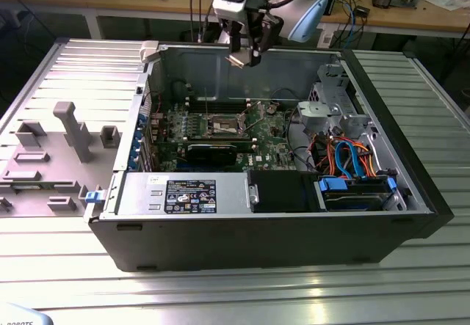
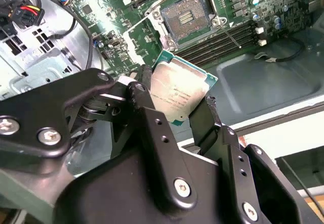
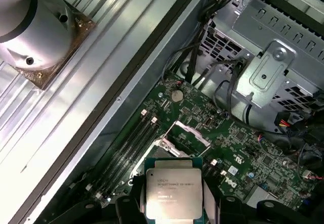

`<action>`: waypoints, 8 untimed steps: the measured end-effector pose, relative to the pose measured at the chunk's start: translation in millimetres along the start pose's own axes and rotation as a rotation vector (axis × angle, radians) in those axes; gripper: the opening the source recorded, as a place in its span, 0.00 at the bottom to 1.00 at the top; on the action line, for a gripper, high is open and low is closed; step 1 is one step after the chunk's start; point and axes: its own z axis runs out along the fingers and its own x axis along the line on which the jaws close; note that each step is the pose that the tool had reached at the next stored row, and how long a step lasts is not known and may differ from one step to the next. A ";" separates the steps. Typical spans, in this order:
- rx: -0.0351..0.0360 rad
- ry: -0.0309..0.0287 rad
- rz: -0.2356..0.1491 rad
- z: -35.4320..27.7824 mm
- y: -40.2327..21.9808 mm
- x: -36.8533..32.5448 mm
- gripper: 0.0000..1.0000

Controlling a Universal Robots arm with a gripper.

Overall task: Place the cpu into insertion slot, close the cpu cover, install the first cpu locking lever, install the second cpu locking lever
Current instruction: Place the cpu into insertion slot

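Placing the cpu (image 2: 178, 93) into the insertion slot (image 2: 185, 17) is judged to be the step in hand. The claw (image 2: 177, 98) pinches the chip by two opposite edges, with its metal face showing in both wrist views. It holds the chip in the air above the open computer case (image 1: 294, 222), well apart from the motherboard. In the exterior view the claw hangs near the far wall of the case, above the socket area. The insertion slot lies bare with its dark centre exposed, and in the first wrist view the cpu cover (image 3: 188, 133) appears swung up off it; the cover and lever steps are judged not yet done. Seating calls for the chip to be level, square over the socket and correctly oriented, then set down without sideways rubbing, since the contacts probably bend easily. Count: one cpu, one insertion slot, one cpu cover, one claw with two fingers (image 2: 152, 123), one black expansion card (image 1: 213, 151), and one case on the ribbed worktop (image 1: 433, 105). The locking levers are too thin to count reliably.
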 end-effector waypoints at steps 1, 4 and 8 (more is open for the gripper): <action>-0.0006 -0.0027 0.031 0.0 0.0 0.0 0.54; -0.0006 -0.0027 0.031 0.0 0.0 0.0 0.54; -0.0006 -0.0028 0.031 0.0 0.0 0.0 0.54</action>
